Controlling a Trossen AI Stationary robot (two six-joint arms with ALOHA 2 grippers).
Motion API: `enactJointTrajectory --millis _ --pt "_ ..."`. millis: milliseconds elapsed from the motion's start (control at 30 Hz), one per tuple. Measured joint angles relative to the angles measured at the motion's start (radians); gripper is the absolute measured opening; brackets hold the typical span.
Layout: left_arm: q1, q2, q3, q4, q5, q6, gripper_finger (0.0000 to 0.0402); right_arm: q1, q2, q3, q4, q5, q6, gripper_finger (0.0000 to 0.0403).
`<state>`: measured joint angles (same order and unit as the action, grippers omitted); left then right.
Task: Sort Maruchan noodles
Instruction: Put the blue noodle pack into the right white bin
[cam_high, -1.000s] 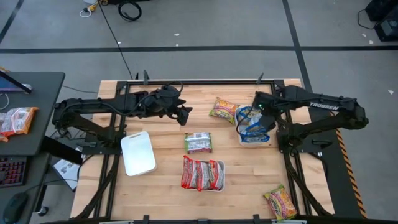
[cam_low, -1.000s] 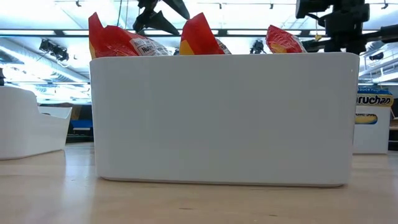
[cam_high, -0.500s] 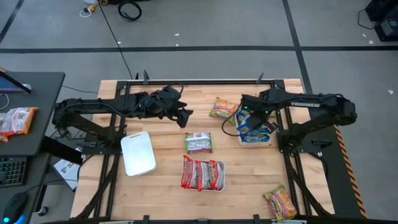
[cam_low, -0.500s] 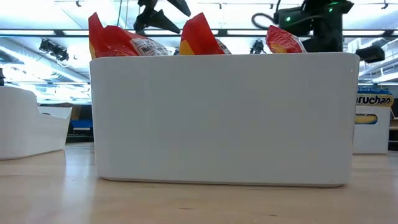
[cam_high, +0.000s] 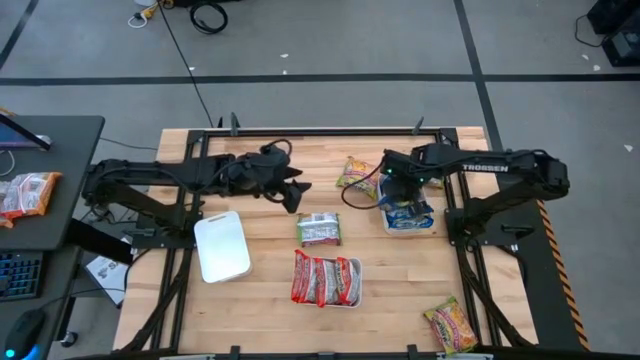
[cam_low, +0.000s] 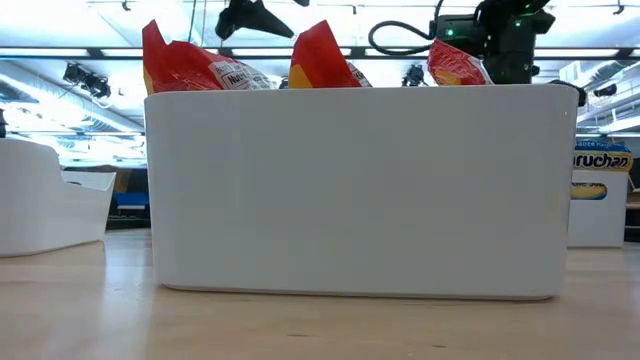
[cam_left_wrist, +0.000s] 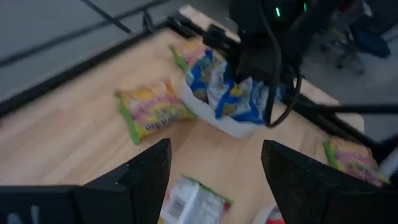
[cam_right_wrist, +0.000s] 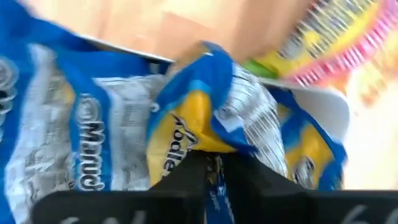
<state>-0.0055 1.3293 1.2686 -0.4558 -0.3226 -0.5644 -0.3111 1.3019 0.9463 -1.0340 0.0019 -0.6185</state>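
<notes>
Blue-and-yellow Maruchan packets (cam_high: 408, 212) fill a white tray (cam_high: 404, 229) at the table's right. My right gripper (cam_high: 394, 192) points down over that tray, shut on one blue-and-yellow packet (cam_right_wrist: 193, 134). A yellow-and-green packet (cam_high: 353, 174) lies flat just left of it, and a green-and-white packet (cam_high: 319, 229) lies at mid table. Red packets (cam_high: 325, 280) stand in a white tray (cam_low: 360, 190) near the front. My left gripper (cam_high: 297, 192) hovers open above the table at far middle, holding nothing (cam_left_wrist: 214, 180). My right gripper pinches a raised crinkled fold of the blue-and-yellow packet (cam_right_wrist: 212, 165) between its two fingers. It comes from above, pointing down. The packet sits among the other blue packets inside the white tray (cam_right_wrist: 329, 102).
An empty white tray (cam_high: 222, 245) sits at the left front. Another yellow packet (cam_high: 450, 325) lies at the right front corner. Bare wood lies between the trays. A desk with a keyboard stands off the table's left side.
My right gripper has moved toward the table's left edge and down, rolling its wrist, and now stands low over the tray of blue packets with the blue-and-yellow packet.
</notes>
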Motion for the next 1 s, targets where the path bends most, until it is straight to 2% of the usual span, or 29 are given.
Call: enactJointTrajectory --millis 167,367,567,733,867,933,1000 --pt "0.000 -0.049 0.000 -0.005 -0.119 0.043 0.0254 0.027 -0.030 0.000 -0.011 0.234 0.153 0.0120" --pt "0.022 -0.129 0.001 -0.010 -0.153 0.098 0.0254 0.059 -0.030 0.002 -0.028 0.313 0.138 0.0143" --pt "0.021 -0.205 0.001 -0.048 -0.155 0.106 0.0254 0.101 -0.030 0.077 -0.157 0.259 0.186 0.0155" --pt "0.011 -0.258 0.000 -0.075 -0.191 0.121 0.0254 0.134 -0.029 0.174 -0.214 0.225 0.240 0.0209" --pt "0.013 -0.291 0.001 -0.070 -0.227 0.174 0.0254 0.156 -0.029 0.226 0.011 0.147 0.308 0.0257" --pt "0.020 -0.298 0.000 -0.070 -0.245 0.191 0.0254 0.156 -0.014 0.229 0.141 0.096 0.334 0.0268" --pt "0.025 -0.300 0.000 -0.071 -0.250 0.193 0.0254 0.156 0.025 0.229 0.195 0.082 0.339 0.0269"
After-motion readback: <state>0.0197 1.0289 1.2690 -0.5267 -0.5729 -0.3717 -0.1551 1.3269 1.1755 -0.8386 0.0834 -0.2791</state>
